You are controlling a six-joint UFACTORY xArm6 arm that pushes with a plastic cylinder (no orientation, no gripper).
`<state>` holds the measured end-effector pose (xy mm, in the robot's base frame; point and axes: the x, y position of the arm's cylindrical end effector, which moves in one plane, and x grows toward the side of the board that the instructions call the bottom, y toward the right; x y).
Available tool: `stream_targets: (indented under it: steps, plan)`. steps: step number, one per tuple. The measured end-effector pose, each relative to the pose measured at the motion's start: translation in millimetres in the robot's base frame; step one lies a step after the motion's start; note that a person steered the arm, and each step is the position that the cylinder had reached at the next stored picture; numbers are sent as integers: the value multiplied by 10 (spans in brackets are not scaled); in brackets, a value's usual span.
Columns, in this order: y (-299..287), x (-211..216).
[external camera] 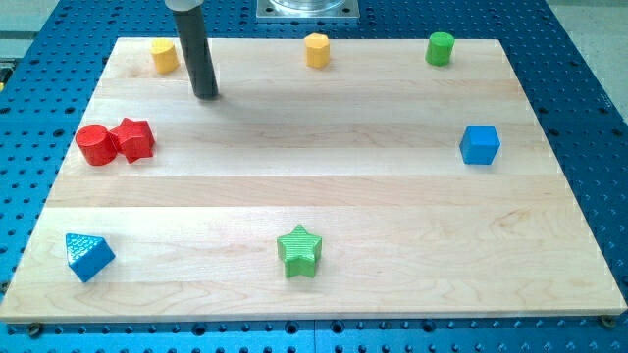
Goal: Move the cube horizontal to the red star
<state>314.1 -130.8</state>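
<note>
Risk at this stage centres on distance and on crowding at the destination. There is no gripper to open or close: the arm ends in a plain rod that holds nothing, and my tip [205, 95] rests on the wooden board [294, 186] near the view's top left, just beside the yellow block [164, 56] and well apart from every other block.

The blue cube [480, 144] sits in the view's right part of the board. The red star [134, 139] sits at the view's left, touching the red cylinder [96, 144]. The cube appears close to the star's row already, so only a small correction seems needed.

Probable failure causes:

- Travel across the board toward the cube passes near the yellow hexagonal block [316, 49] and the green cylinder [441, 47]; a careless path displaces them.
- An off-centre push rotates the cube, and it slips off the rod sideways.
- A push from the view's left drives the cube off the board edge, which is near.
- An overlong push toward the view's bottom or top spoils the existing alignment.

The green star [299, 251] and the blue triangular block [88, 256] lie near the view's bottom, clear of any likely path.
</note>
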Motion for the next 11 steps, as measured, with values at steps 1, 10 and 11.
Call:
stream_targets:
  steps: [1,10,11]
  plan:
    - [546,660]
    - [2617,1060]
    - [1464,1096]
